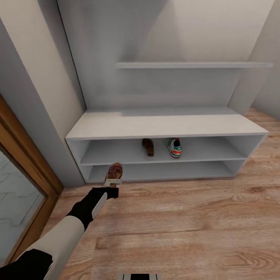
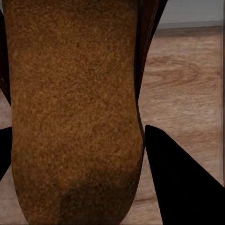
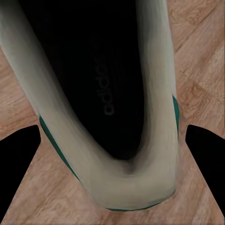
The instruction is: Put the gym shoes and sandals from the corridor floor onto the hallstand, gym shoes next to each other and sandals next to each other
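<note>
While the left arm is extended toward the hallstand (image 1: 167,124), a brown sandal (image 1: 114,171) is seen gripped in the left tool (image 1: 112,182), held at the front of the lowest shelf, near that shelf's left end. In the left wrist view the sandal's tan sole (image 2: 75,112) is seen up close between the dark fingers (image 2: 183,183), so the left tool is judged pinched onto it. Corridor floor (image 1: 186,225) planks are visible beneath and beyond the held sandal.

On the middle shelf, beyond and to the right of the left tool, a second sandal (image 1: 148,146) is recorded lying with its length pointing into the shelf. A gym shoe (image 1: 174,147) with a red-orange and green heel is noted just beside it, further right, the two apart by a small gap.

In the right wrist view, a second gym shoe (image 3: 108,108) is seen from above, its dark opening and white collar between the right tool's fingers (image 3: 208,164), with wood flooring behind. Whether those fingers are pressed against the shoe cannot be told.
</note>
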